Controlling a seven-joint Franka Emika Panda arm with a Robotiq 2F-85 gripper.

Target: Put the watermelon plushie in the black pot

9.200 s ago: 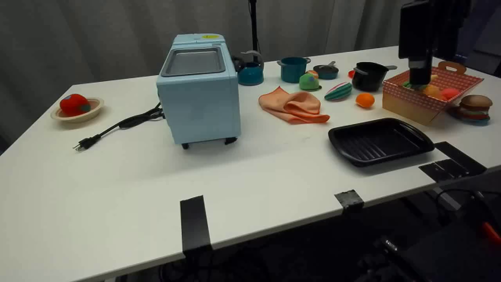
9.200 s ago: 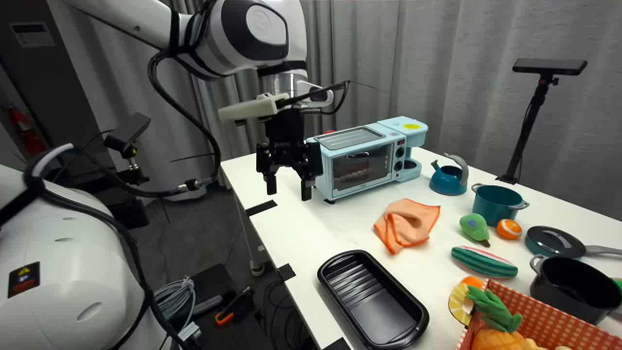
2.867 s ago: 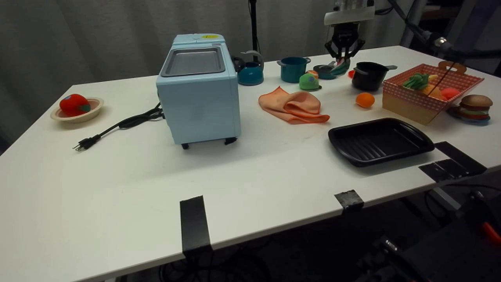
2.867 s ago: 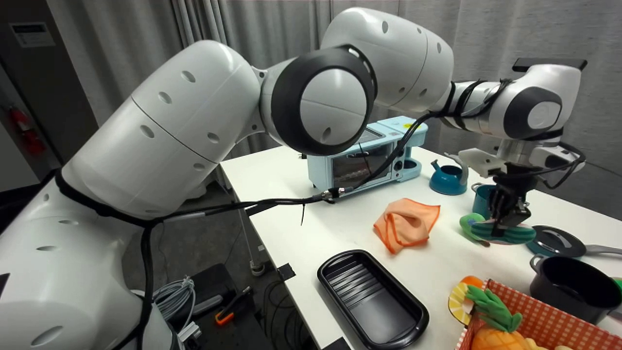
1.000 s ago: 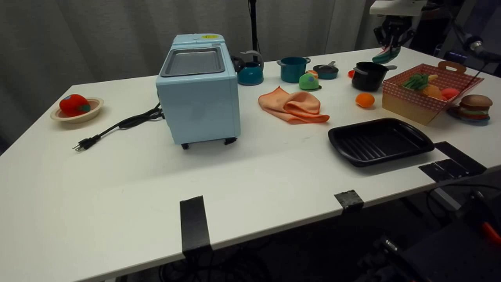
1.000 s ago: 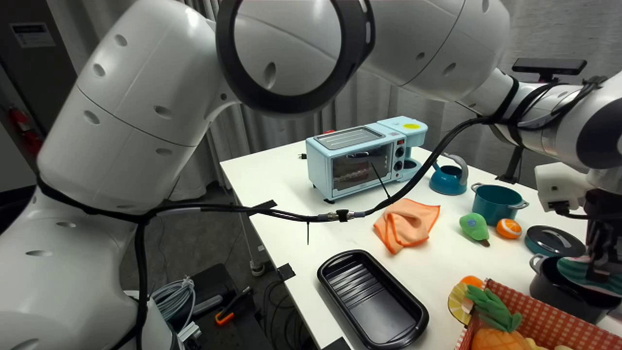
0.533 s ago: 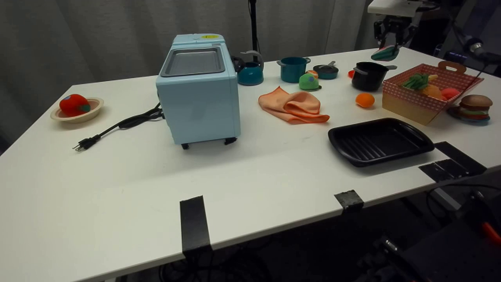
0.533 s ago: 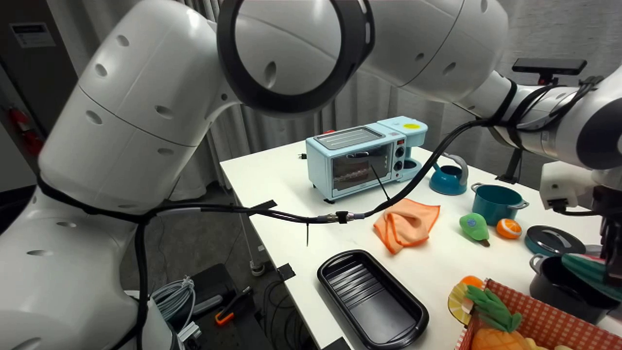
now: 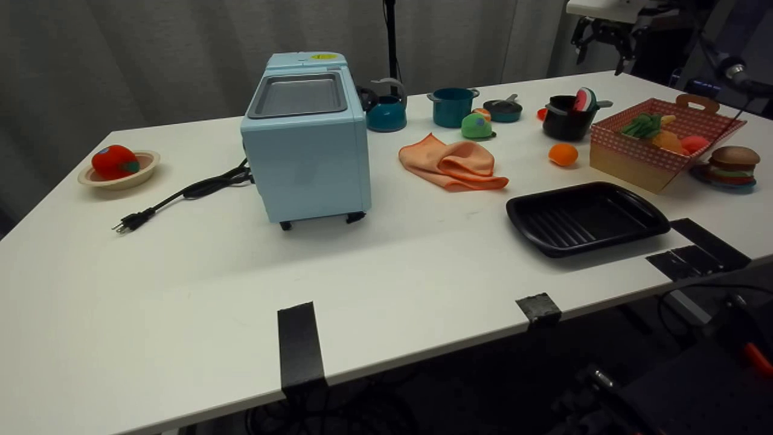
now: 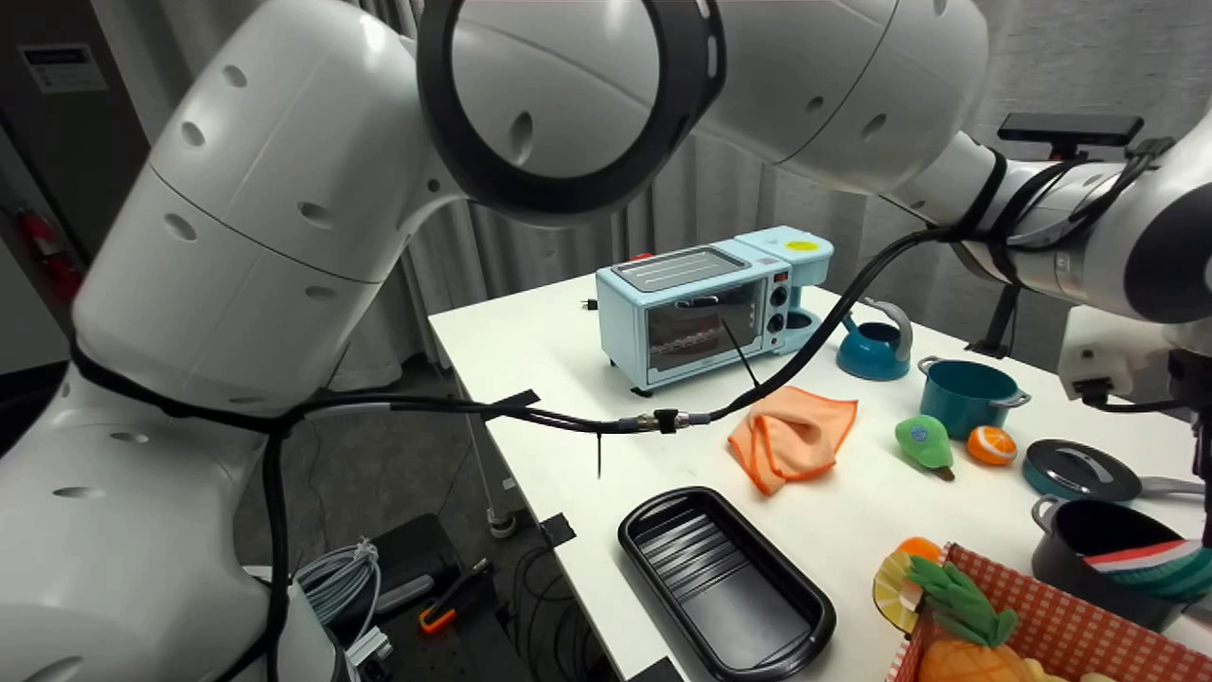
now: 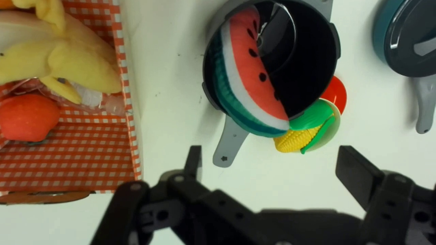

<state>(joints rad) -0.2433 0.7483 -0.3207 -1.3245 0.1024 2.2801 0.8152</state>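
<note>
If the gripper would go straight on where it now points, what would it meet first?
Most likely the watermelon plushie, whose end juts over the rim of the black pot. The gripper points down, roughly toward it; depth is unclear, so the toy corn beside the pot might come first.

Watermelon plushie (image 11: 247, 78) blocks one side of black pot (image 11: 311, 61); rest free.
</note>
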